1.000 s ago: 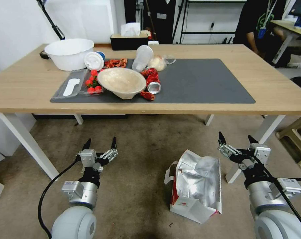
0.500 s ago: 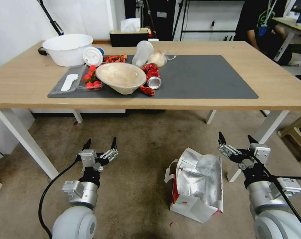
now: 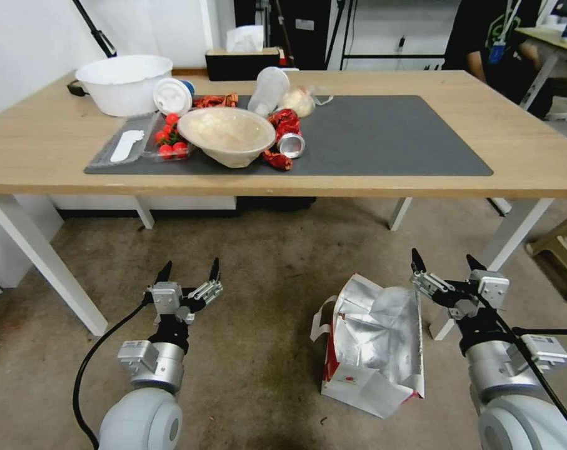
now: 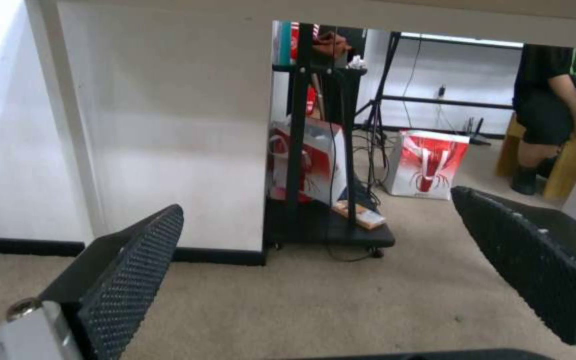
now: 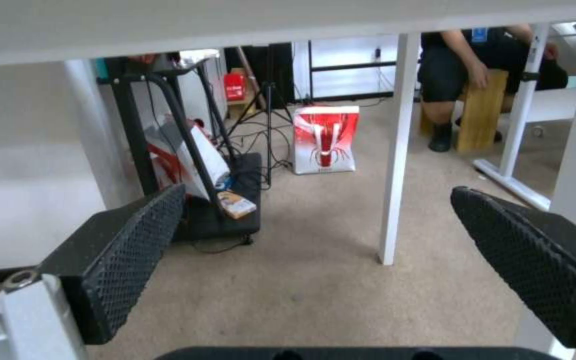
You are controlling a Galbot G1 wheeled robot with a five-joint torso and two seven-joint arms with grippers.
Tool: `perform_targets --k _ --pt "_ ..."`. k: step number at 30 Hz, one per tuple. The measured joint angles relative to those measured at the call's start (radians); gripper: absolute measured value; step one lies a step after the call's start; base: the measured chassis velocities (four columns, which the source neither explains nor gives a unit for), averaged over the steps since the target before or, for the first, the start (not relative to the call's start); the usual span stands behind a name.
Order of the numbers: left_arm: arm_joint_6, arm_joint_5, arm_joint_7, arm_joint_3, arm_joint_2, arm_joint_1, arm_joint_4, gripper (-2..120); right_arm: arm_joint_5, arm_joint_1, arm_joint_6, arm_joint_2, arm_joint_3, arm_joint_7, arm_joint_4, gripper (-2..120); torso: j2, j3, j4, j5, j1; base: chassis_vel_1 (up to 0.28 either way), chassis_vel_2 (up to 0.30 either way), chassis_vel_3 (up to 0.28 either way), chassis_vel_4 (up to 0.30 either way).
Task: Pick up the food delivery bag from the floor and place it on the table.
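Observation:
The food delivery bag (image 3: 371, 347) stands on the carpet between my arms, nearer the right one, its mouth open and the silver foil lining showing, a white loop handle on its left side. The table (image 3: 483, 125) spans the view beyond it, with a dark grey mat. My left gripper (image 3: 189, 267) hangs open above the floor, left of the bag. My right gripper (image 3: 444, 259) is open too, just right of the bag's far corner. Both wrist views look under the table, with the left gripper (image 4: 315, 280) and the right gripper (image 5: 315, 260) holding nothing.
On the mat's left part lie a beige bowl (image 3: 227, 134), a crushed red can (image 3: 288, 142), a clear tray with red fruit (image 3: 139, 144), a white tub (image 3: 124, 83) and a plastic cup (image 3: 269, 90). White table legs (image 3: 42, 259) (image 3: 502, 250) flank the floor space. A person sits behind the table.
The whole head view has shifted, with the table now higher and closer in the picture, so the camera moved. Both grippers stay open in the same pose; the bag is untouched.

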Motion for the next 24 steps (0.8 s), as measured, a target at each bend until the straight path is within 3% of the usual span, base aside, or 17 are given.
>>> perform_targets --k 24 --pt "-0.013 0.001 0.004 0.002 0.000 0.000 0.008 100 0.002 0.000 -0.001 0.000 0.000 -0.001 -0.001 100 -0.093 -0.067 0.0000 0.0000 -0.026 0.000 0.000 0.000 0.000"
